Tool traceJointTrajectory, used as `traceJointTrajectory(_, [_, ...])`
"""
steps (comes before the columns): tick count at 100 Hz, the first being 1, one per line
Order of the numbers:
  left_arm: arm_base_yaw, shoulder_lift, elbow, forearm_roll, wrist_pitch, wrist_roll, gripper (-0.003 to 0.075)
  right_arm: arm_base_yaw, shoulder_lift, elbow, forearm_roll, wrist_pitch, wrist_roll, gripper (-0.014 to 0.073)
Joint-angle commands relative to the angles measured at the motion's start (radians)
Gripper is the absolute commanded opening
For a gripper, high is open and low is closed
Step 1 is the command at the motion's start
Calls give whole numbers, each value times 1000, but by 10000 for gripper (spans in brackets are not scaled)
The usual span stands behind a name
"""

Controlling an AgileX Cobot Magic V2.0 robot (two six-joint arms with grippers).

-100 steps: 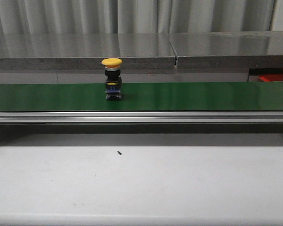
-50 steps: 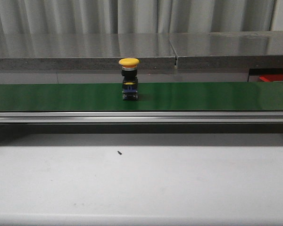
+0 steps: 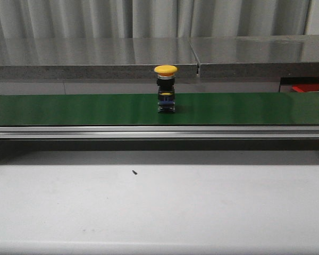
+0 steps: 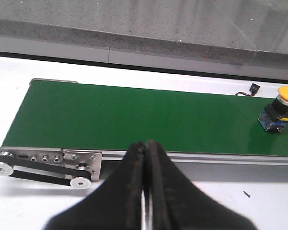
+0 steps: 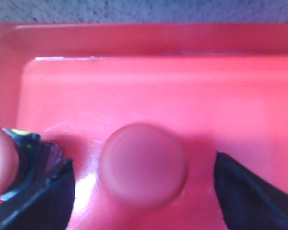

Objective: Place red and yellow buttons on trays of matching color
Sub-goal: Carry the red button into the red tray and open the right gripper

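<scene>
Red button (image 5: 144, 165) in red tray (image 5: 134, 86), second button (image 5: 2, 160) beside it

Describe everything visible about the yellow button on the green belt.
The yellow button is a push-button switch: a smooth yellow domed cap, a silvery collar below it, then a blocky black body with blue and yellow parts at the base. It stands upright on the green belt, about midway along it in the front view. Only the belt touches it; no end effector is near.

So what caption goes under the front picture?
Yellow button riding upright mid green belt; red tray at far right.
</scene>
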Motion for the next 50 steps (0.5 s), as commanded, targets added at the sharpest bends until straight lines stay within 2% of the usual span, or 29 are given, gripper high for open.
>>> traceJointTrajectory(1, [-8,0,-29,-8,-59,-2,-19,-5,-118,-33,16,-49,-4,615])
traceJointTrajectory(14, [-8,0,-29,-8,-57,-2,-19,-5,-180,-33,47,-25,-4,615])
traceJointTrajectory(40, [-8,0,-29,-8,-57,-2,-19,-5,-322,-30,53,197,-4,615])
traceJointTrajectory(50, [-8,0,-29,-8,-48,-2,-19,1,-394,-7,56,242,-4,615])
